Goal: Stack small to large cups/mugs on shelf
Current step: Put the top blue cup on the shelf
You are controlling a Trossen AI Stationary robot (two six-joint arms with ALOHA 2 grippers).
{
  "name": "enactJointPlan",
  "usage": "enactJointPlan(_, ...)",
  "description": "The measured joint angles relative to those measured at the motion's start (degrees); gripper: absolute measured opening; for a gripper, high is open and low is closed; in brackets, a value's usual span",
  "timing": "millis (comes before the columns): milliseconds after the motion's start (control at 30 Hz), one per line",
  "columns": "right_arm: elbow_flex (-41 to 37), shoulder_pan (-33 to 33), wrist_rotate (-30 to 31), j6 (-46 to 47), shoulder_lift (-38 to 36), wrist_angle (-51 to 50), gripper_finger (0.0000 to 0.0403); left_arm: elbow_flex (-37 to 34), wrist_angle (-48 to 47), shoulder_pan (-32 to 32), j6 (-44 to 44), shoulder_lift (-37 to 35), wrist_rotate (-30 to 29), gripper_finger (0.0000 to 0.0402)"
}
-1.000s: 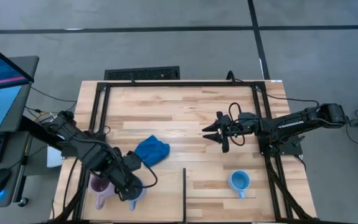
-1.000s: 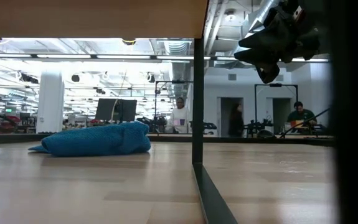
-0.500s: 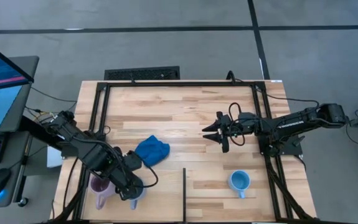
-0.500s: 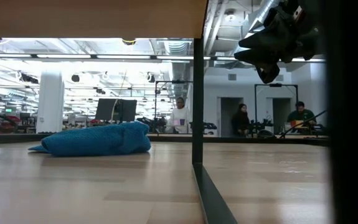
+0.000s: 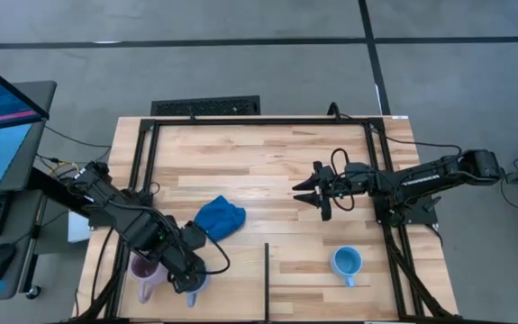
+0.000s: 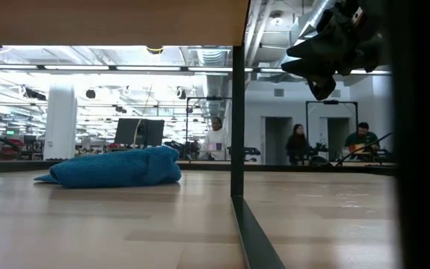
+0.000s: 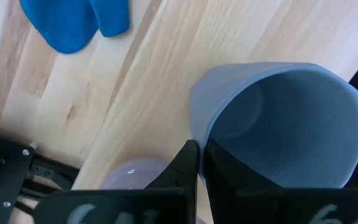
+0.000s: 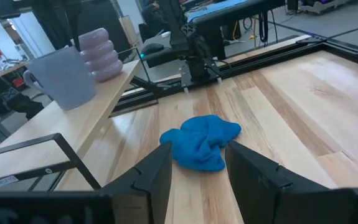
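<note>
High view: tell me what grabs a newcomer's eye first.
The blue cloth bunched on the table, left of centre. Next, the left hand at the near-left edge, shut on the rim of the grey mug, with the lilac mug beside it. The light blue mug stands alone near-right, while the right hand hovers open mid-table.

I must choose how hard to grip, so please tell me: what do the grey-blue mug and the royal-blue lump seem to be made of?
The grey-blue mug looks like matte glazed ceramic or hard plastic: smooth thin wall, soft sheen, no way to tell which. The royal-blue lump looks like soft cloth: crumpled folds, no shine.
</note>
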Motion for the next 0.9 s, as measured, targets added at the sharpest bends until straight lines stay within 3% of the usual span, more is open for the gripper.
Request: enactJointPlan(900, 0.0, 0.0, 0.0, 0.0, 0.0, 0.0, 0.0171, 0.0, -0.1, 0.4, 0.0, 0.0, -1.5, 0.0025)
